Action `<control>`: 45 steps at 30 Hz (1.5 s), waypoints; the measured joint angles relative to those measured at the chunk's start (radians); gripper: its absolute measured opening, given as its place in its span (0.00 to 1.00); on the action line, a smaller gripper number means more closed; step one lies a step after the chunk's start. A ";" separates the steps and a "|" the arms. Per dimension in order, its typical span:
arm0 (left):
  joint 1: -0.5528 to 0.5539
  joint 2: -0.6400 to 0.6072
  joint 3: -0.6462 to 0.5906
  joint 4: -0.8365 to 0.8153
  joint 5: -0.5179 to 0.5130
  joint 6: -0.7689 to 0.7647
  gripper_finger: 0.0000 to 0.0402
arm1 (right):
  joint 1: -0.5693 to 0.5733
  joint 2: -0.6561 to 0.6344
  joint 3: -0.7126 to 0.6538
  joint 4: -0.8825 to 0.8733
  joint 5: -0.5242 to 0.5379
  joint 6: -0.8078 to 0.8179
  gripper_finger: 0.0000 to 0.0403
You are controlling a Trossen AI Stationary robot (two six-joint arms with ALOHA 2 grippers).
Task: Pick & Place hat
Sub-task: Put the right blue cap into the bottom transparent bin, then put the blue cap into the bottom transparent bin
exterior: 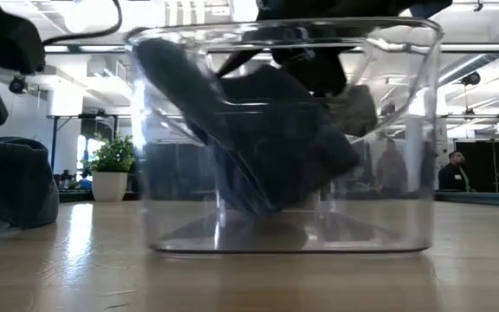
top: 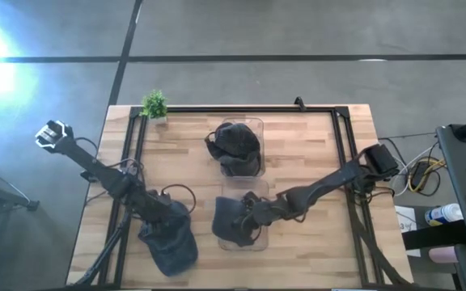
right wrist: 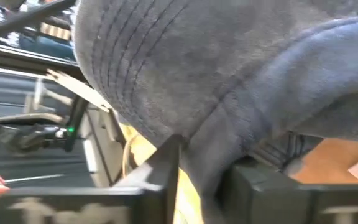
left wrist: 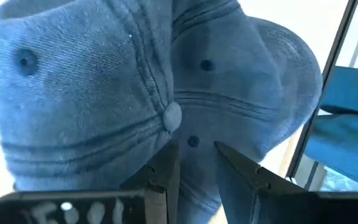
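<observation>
Denim-grey cloth shows in three places from the high view: one hat (top: 235, 145) sits in the far clear container (top: 253, 125), a second hat (top: 235, 220) hangs partly inside the near clear container (top: 259, 242), and a third hat (top: 170, 241) lies on the wooden counter (top: 314, 153) toward the left front. The right end effector (top: 253, 217) reaches over the near container and appears to grip the second hat; the left end effector (top: 162, 218) is down at the third hat. A small potted plant (top: 155, 104) stands at the far left corner.

From the low view, the near container (exterior: 405, 130) fills the picture, with the second hat (exterior: 258, 130) tilted inside it, its lowest edge close to the bottom but the right arm above.

The left wrist view shows the third hat (left wrist: 104, 81) with its crown button just ahead of the fingers (left wrist: 163, 168), which stand narrow with cloth beneath them; they are still parted and do not hold it yet.

The right wrist view shows the fingers (right wrist: 166, 162) closed on a fold of the second hat (right wrist: 229, 62).

The placing step looks nearly done on the right: next, that end effector should let go and lift clear. The left must close on the hat before lifting.
</observation>
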 joint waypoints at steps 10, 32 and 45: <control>0.000 0.000 -0.095 0.123 -0.018 -0.022 0.23 | 0.009 -0.087 0.043 -0.143 -0.045 -0.130 0.49; 0.032 0.151 0.214 -0.187 -0.210 0.244 0.23 | 0.018 -0.094 0.097 -0.475 -0.022 -0.443 0.50; 0.034 0.195 0.370 -0.412 -0.380 0.407 0.28 | 0.076 -0.224 0.045 -0.652 0.005 -0.511 0.50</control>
